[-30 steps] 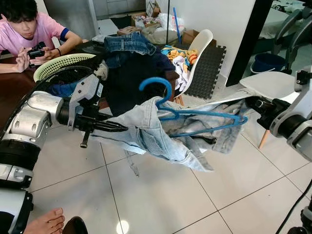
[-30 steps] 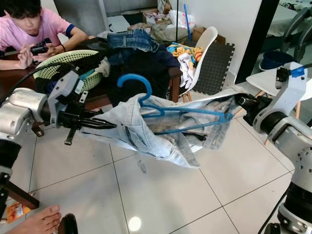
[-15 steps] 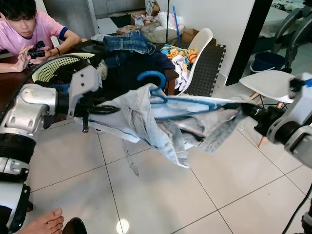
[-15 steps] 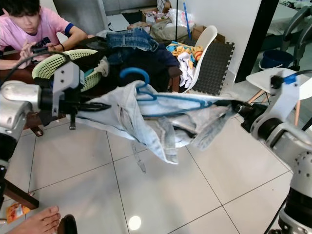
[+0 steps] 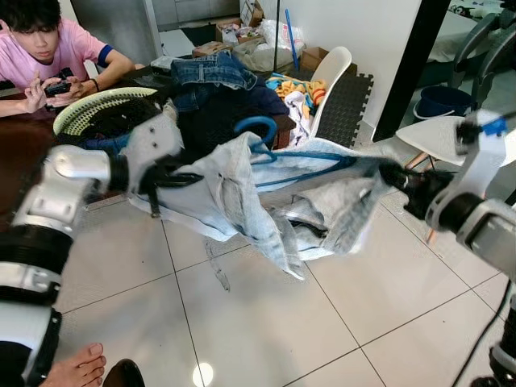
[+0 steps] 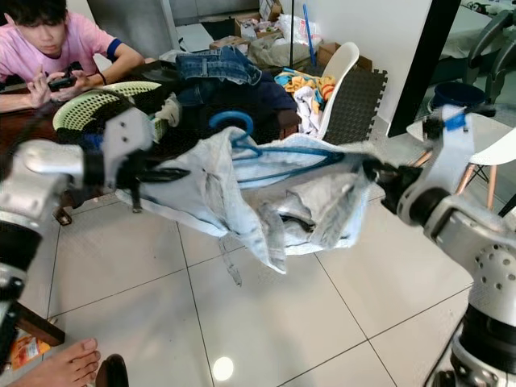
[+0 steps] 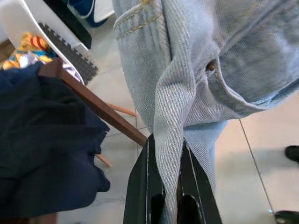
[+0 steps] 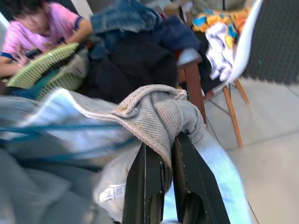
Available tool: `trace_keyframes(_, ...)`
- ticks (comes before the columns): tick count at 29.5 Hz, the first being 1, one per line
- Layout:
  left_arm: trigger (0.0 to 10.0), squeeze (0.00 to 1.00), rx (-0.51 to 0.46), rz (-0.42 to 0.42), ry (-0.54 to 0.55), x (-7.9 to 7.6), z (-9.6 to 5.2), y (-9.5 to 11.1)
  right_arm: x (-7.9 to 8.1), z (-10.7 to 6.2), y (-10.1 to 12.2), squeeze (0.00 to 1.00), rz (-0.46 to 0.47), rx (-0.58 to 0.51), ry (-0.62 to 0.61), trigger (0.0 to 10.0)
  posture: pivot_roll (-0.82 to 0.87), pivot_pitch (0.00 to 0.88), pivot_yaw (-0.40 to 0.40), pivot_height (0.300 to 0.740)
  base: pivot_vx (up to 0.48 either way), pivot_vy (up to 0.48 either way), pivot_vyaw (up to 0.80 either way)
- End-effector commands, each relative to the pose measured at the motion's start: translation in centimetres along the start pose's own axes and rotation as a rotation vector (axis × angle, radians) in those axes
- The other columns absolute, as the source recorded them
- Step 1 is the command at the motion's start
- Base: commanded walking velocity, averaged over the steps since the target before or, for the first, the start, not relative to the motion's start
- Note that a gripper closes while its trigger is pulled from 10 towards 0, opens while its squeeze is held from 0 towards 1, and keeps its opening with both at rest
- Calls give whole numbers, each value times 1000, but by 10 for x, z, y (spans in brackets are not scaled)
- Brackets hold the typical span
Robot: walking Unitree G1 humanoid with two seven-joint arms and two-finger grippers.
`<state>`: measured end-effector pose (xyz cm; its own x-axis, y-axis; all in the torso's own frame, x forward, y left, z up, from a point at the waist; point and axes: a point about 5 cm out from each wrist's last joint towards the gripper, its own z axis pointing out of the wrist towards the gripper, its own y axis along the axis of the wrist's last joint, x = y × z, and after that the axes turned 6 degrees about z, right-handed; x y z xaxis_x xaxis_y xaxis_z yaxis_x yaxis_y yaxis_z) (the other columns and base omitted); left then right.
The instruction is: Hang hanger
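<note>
White tiled floor (image 5: 266, 322), bare beneath the load; laden wooden table (image 5: 20, 137) behind. Pale denim garment (image 5: 266, 201) stretched mid-air, blue hanger (image 5: 278, 153) partly inside it. Left gripper (image 7: 170, 186) and right gripper (image 8: 161, 182) each pinch a denim edge at opposite ends.

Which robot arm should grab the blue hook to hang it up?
Probably the left. The left gripper pinches the jeans close to the blue hanger's hook, while the right gripper holds the jeans at the far end. It would have to let go of the jeans first.
</note>
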<state>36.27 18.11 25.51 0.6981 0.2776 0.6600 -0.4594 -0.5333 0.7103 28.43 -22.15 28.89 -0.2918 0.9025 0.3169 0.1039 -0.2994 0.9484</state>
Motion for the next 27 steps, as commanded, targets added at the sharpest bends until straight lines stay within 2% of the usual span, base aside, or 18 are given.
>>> trace_keyframes(1,118,0,47,-53,29,-5,7,-11,14,0,7,0,-29,-31,69,0,-56,100,42,740,0,0,0)
trace_keyframes(3,431,0,107,-75,95,-5,13,-19,22,-1,12,0,-61,-48,118,0,-61,95,43,740,0,0,0)
trace_keyframes(4,431,0,107,-75,95,-5,13,-19,22,-1,12,0,-61,-48,118,0,-61,95,43,740,0,0,0)
trace_keyframes(7,941,0,145,-104,188,0,15,-25,28,-3,9,0,-89,-32,158,0,-63,93,44,740,0,0,0)
trace_keyframes(8,431,0,145,-123,229,3,16,-26,30,-4,6,0,-106,-11,178,0,-63,93,44,740,0,0,0)
trace_keyframes(9,431,0,145,-123,229,3,16,-26,30,-4,6,0,-106,-11,178,0,-63,93,44,740,0,0,0)
trace_keyframes(10,431,0,128,-154,283,6,18,-25,35,-5,-1,0,-122,27,210,0,-63,93,44,740,0,0,0)
trace_keyframes(12,431,0,128,-154,283,6,18,-25,35,-5,-1,0,-122,27,210,0,-63,93,44,740,0,0,0)
trace_keyframes(13,0,0,99,-181,338,10,20,-22,41,-6,-11,0,-140,80,242,0,-63,93,44,740,0,0,0)
trace_keyframes(14,0,0,56,-218,402,14,23,-17,47,-5,-23,0,-144,136,267,3176,-63,93,44,740,0,0,0)
trace_keyframes(16,0,0,56,-218,402,14,23,-17,47,-5,-23,0,-144,136,267,3176,-63,93,44,740,0,0,0)
trace_keyframes(17,0,0,17,-245,448,18,25,-12,52,-4,-31,0,-144,176,281,5059,-63,93,44,740,0,0,0)
trace_keyframes(18,0,0,17,-245,448,18,25,-12,52,-4,-31,0,-144,176,281,5059,-63,93,44,740,0,0,0)
trace_keyframes(19,0,0,-40,-272,484,20,28,-5,55,-3,-39,0,-141,220,287,10000,-61,91,46,740,0,0,0)
trace_keyframes(22,0,0,-96,-301,505,21,32,1,57,-3,-44,0,-137,248,291,10000,-61,95,45,740,0,0,0)
trace_keyframes(23,0,0,-154,-330,505,21,35,7,57,-3,-45,1000,-130,258,297,10000,-61,95,45,740,0,0,0)
trace_keyframes(24,0,0,-154,-330,505,21,35,7,57,-3,-45,1000,-130,258,297,10000,-61,95,45,740,0,0,0)
trace_keyframes(27,39,0,-240,-366,485,21,39,16,54,-8,-45,1000,-137,271,321,10000,-65,96,44,740,0,0,0)
